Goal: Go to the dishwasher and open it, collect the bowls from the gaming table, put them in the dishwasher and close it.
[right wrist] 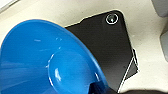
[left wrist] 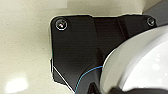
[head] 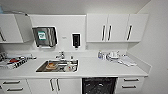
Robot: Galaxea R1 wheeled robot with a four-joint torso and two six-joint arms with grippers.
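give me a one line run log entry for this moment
facing: kitchen counter | dishwasher: open, dark interior, under counter right of sink | blue bowl: close at right wrist | left wrist: white round object
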